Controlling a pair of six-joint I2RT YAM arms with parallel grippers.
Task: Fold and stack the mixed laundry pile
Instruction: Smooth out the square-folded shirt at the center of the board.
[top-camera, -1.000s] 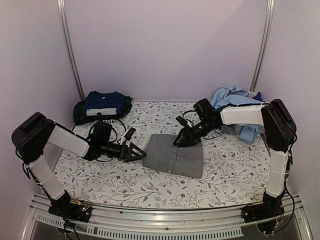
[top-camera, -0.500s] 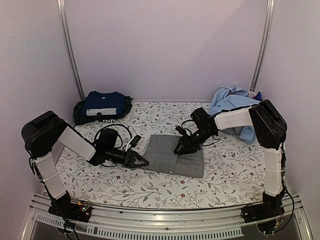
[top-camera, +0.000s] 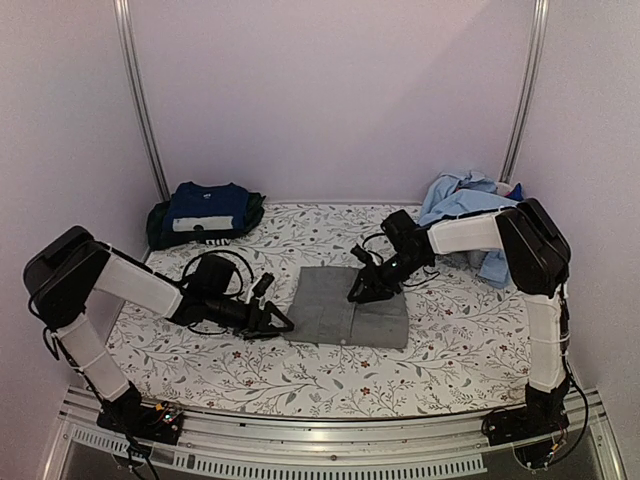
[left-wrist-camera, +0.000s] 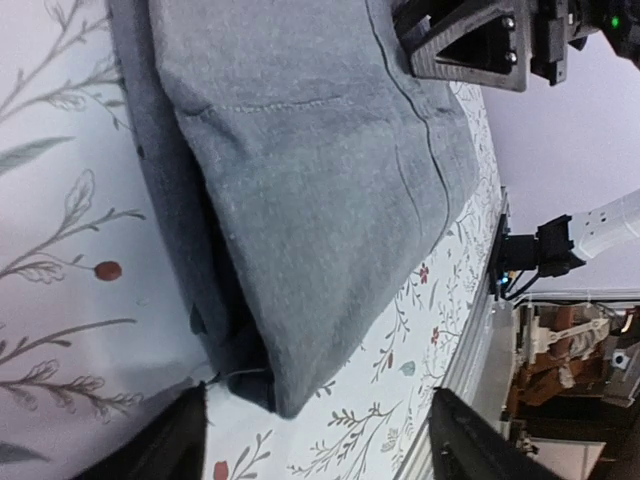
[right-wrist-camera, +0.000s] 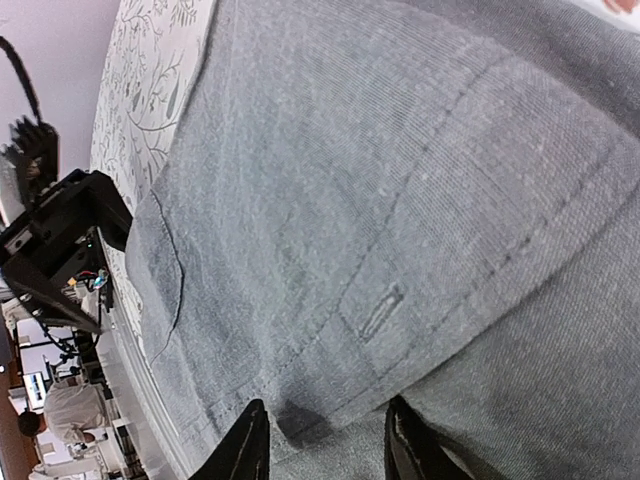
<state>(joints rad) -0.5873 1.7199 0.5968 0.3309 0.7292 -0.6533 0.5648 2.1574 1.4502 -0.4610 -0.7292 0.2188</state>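
While the left pincer (top-camera: 272, 318) lies low on the surface (top-camera: 300, 385) with its fingers spread and empty, the near-left corner of the grey shirt (top-camera: 385, 322) sits just ahead of the gap in the left wrist view, not yet between the fingers.

Change vs. one second ago: left pincer now a little nearer the near edge, tips just beside the shirt's left side.

Right pincer (top-camera: 360, 292): then higher over the shirt, now down on the cloth, well inside its outline. Fingers (right-wrist-camera: 252, 445) stand narrowly apart with grey fabric between them. Cannot tell whether they pinch a fold or only press.

Shirt: mid-surface, folded flat, left side doubled over. Outline squarer than a second ago; a crease runs far-to-near down the middle.

Judgement: this fold looks close to done, with tidying or one more fold left before it goes on the stack.

Outward: navy T-shirts (top-camera: 205, 208) stacked at the far-left corner. Light blue shirts (top-camera: 460, 198) lie heaped and unfolded at the far-right corner, so much of the pile remains.
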